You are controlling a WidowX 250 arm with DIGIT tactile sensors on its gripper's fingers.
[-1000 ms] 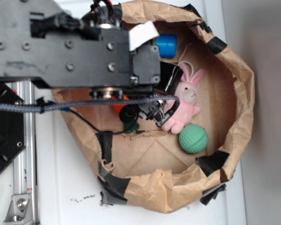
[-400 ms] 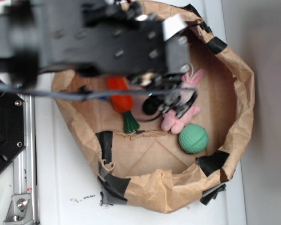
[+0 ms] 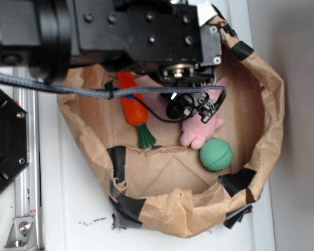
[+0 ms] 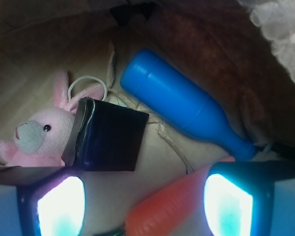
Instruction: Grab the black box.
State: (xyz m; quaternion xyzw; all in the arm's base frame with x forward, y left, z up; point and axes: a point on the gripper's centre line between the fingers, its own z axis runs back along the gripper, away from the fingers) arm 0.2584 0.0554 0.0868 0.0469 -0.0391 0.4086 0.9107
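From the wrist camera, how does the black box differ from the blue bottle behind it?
The black box is squarish, flat-faced and glossy black with a pale worn edge; the blue bottle is round, long and plain blue, tapering to a narrow neck. The box leans against the pink bunny; the bottle touches neither. The box looks shorter than the bottle. Both rest on the brown paper floor, ahead of the open hand.

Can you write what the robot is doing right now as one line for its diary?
phase: approach | target: black box beside pink plush bunny | gripper: jaws open, empty, above box | grabbed: not yet
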